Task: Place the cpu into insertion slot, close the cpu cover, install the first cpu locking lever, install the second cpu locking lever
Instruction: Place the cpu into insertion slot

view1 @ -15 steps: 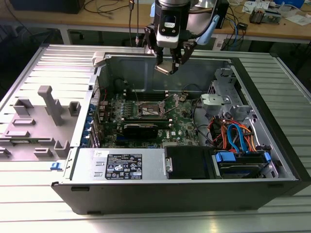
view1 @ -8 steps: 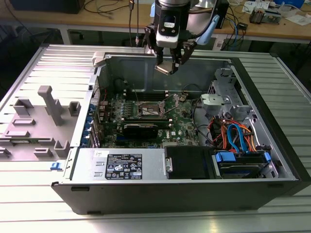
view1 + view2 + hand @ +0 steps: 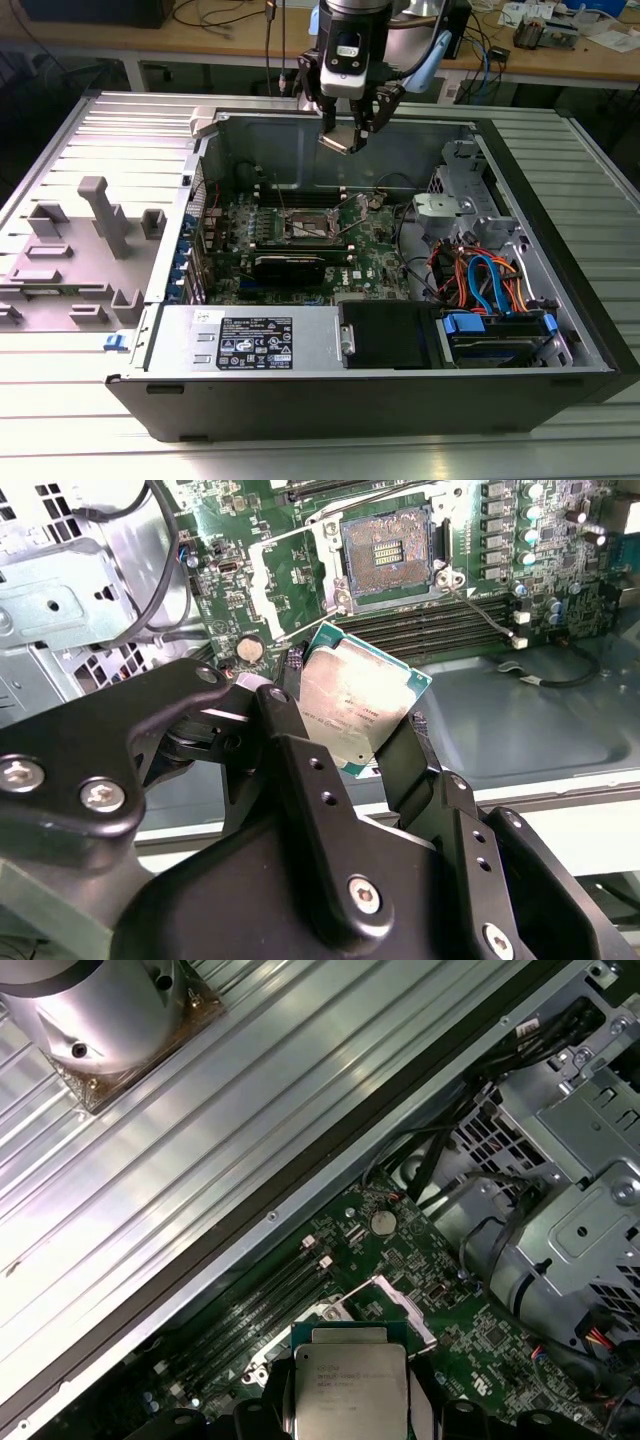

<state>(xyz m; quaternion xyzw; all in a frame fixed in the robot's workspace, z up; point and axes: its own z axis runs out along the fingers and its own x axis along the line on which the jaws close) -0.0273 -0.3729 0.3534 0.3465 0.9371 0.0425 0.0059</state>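
One cpu (image 3: 355, 705), edges clenched between the fingers (image 3: 300, 770), held tilted, well above the uncovered insertion slot (image 3: 385, 555) on the green board (image 3: 225, 525).

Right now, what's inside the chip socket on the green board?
Nothing sits in the socket: the second wrist view shows its bare contact field. The chip is clamped in the gripper. In the first wrist view the chip hides part of the socket.
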